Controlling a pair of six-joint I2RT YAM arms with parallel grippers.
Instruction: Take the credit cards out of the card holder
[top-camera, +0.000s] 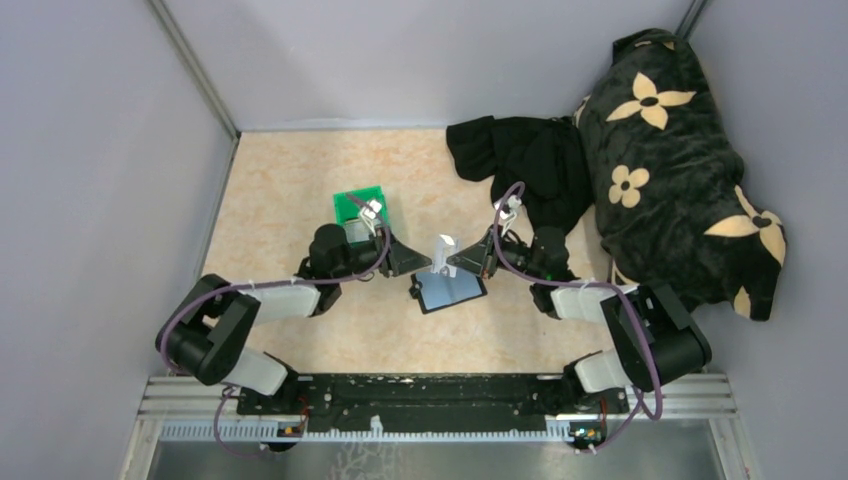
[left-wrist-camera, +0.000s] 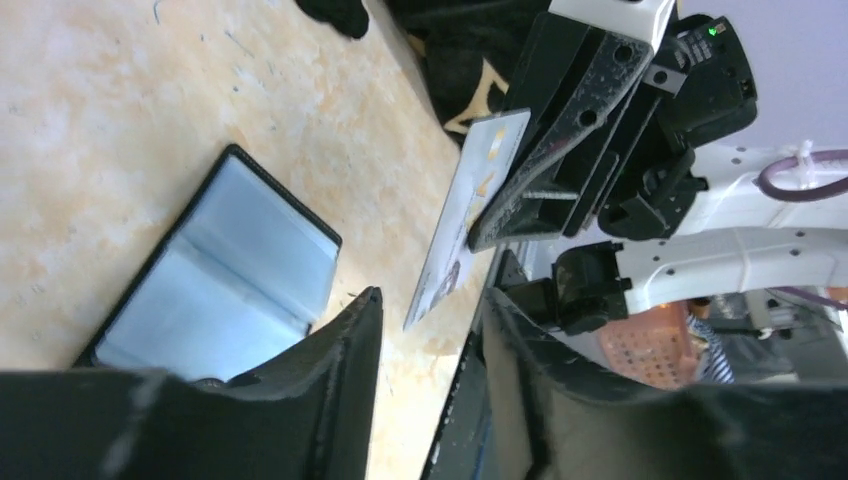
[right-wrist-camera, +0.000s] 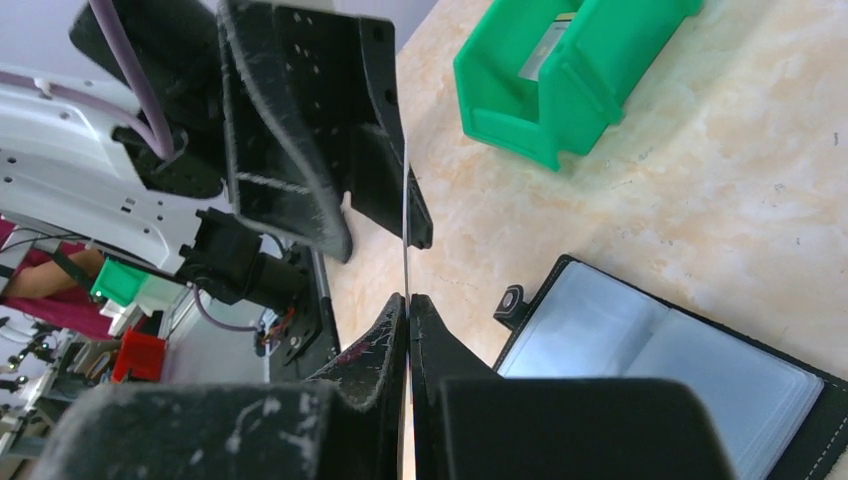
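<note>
You've got the pale credit card (top-camera: 443, 248) clear of the card holder (top-camera: 452, 291), open on the table (top-camera: 300, 180) and seemingly empty: right end effector (right-wrist-camera: 408, 300) clamps it upright, left end effector (left-wrist-camera: 430, 305) gapes around it, handover pending.

Table (top-camera: 290, 200): beige, marbled with pale orange veining.
Holder (top-camera: 452, 292): black outside, inner faces glossy grey-blue.
Card (top-camera: 443, 250): pale grey-white, with small yellow marks on one face.
Bin (top-camera: 352, 206): bright green.
Cloth (top-camera: 535, 160): plain black.
Cushion (top-camera: 680, 180): black, printed with cream flowers.
Arms (top-camera: 285, 297): white and black sections.
Cables (right-wrist-camera: 118, 50): purple.
Walls (top-camera: 100, 150): pale lilac-grey, unpatterned.
</note>
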